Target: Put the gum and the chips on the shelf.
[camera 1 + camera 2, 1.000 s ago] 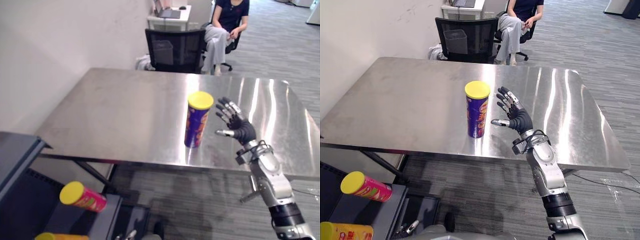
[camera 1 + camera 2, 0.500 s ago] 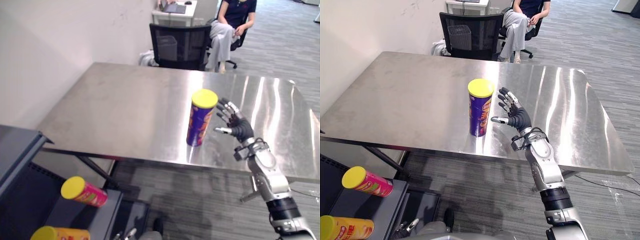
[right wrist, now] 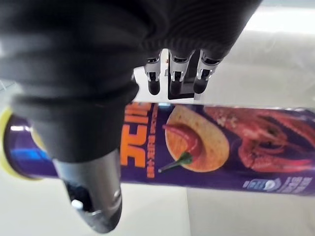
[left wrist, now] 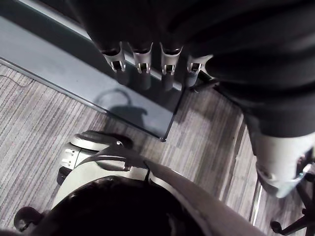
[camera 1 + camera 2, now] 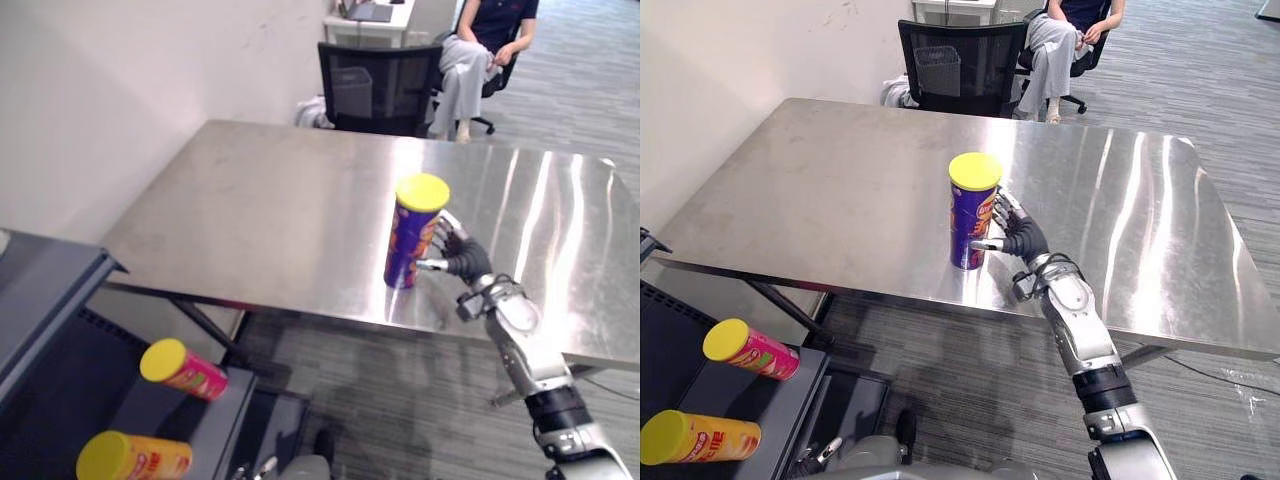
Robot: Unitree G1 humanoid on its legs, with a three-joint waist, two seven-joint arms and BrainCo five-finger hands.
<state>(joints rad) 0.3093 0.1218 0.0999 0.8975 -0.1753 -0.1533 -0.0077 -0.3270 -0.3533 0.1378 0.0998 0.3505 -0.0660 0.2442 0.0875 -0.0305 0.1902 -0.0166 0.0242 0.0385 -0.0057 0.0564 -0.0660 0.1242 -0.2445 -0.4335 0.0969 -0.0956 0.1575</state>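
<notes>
A purple chips can (image 5: 410, 240) with a yellow lid stands upright near the front edge of the steel table (image 5: 260, 210). My right hand (image 5: 462, 262) is right against the can's right side, open. Its straight fingers (image 3: 174, 73) reach past the far side of the can (image 3: 221, 147), and its thumb (image 3: 93, 191) lies along the near side. My left hand (image 4: 142, 61) hangs low by the floor with relaxed fingers, holding nothing. No gum can be made out.
A dark shelf unit (image 5: 40, 290) stands at the lower left. On a lower level lie a pink can (image 5: 185, 368) and an orange can (image 5: 135, 458), both yellow-lidded. Beyond the table are a black chair (image 5: 375, 90) and a seated person (image 5: 480, 50).
My right hand has moved left, from a gap beside the chips can to right against it, fingers and thumb on either side. The camera has also shifted.
</notes>
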